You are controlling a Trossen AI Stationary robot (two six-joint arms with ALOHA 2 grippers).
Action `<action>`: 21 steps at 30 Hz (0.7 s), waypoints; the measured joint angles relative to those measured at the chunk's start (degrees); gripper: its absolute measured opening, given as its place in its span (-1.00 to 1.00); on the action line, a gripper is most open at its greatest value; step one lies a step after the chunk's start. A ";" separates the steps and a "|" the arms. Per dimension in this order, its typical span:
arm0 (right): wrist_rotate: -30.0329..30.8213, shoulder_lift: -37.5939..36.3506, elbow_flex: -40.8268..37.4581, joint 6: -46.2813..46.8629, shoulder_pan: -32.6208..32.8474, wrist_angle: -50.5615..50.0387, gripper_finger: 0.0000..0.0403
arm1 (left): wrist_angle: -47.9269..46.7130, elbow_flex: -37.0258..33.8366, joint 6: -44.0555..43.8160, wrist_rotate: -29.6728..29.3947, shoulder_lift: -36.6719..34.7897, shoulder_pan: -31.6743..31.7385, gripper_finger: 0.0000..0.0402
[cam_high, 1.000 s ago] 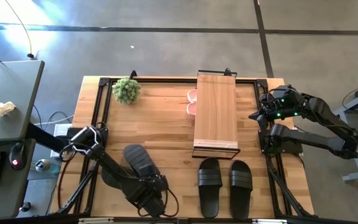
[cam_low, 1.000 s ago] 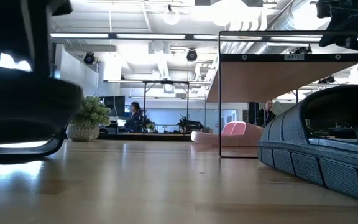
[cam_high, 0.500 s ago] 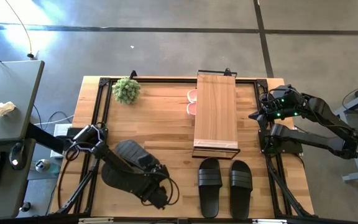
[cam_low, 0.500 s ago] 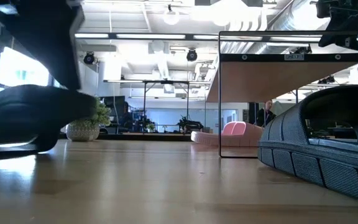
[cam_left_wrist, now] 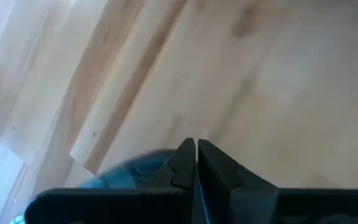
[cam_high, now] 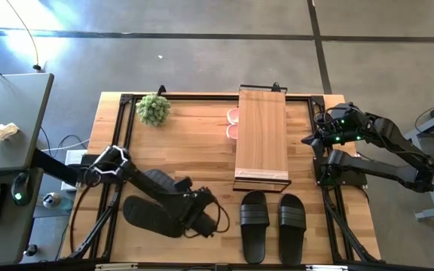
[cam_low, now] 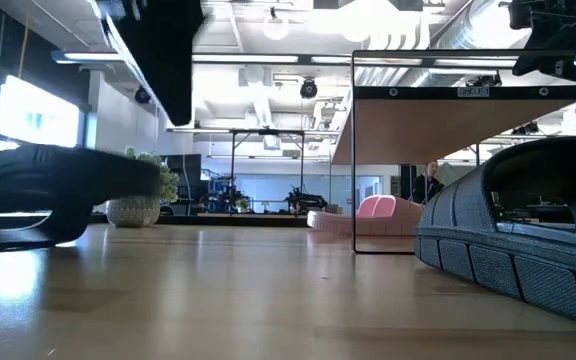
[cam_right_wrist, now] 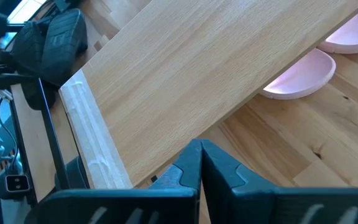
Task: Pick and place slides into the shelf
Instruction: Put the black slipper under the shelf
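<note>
Your left tool (cam_high: 204, 218) is moving well above the front left of the light wooden surface (cam_high: 194, 143), its fingers (cam_left_wrist: 185, 163) pressed together with nothing between them. Two black ribbed slip-on slides lie just behind it toward your left: one (cam_high: 151, 216) flat near the front edge, the other (cam_high: 159, 183) beside it, partly under the dark arm. From above you cannot tell whether the tool touches either of them.

A second black pair (cam_high: 271, 223) lies side by side at the front, right of the left tool and just before the near end of the low shelf with the long light-wood plank top and thin black wire frame (cam_high: 261, 138). The pale pink pair (cam_high: 233, 124) is tucked under the shelf's left side, only the rounded ends showing.

Your right tool (cam_right_wrist: 200, 163) waits at the surface's right edge, beside the shelf, fingers closed on nothing.

A small green potted plant (cam_high: 153, 109) stands at the far left corner. Around the surface is grey concrete floor; the level view shows a bright open room with ceiling lights and a person far off.
</note>
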 joint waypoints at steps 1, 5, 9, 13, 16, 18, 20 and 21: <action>0.00 0.00 0.00 -0.05 0.00 0.00 -1.00 | -1.94 1.92 0.46 0.18 0.02 -0.74 -0.96; -0.02 0.00 0.00 -0.09 0.00 -0.14 -1.00 | -8.31 9.71 2.68 0.51 0.00 -3.92 -0.99; -0.02 0.00 0.00 -0.09 0.00 -0.23 -1.00 | -12.53 15.74 5.44 0.58 -0.04 -7.96 -0.98; -0.02 0.00 0.00 -0.83 -0.02 -0.22 -1.00 | -13.76 17.45 2.69 2.76 -0.04 -11.88 -0.96; -0.02 0.00 0.00 -0.96 -0.02 -0.11 -1.00 | -15.63 16.45 2.50 6.21 -0.04 -13.84 -0.96; -0.02 0.00 0.00 -0.94 0.00 0.00 -1.00 | -16.33 14.60 2.61 6.66 0.03 -14.82 -0.95; 0.00 0.00 0.00 -0.93 0.00 0.00 -1.00 | -16.42 12.09 2.55 5.93 0.30 -15.76 -0.90; 0.00 0.00 0.00 -0.82 -0.02 0.00 -1.00 | -16.15 10.82 2.33 4.99 0.35 -16.15 -0.86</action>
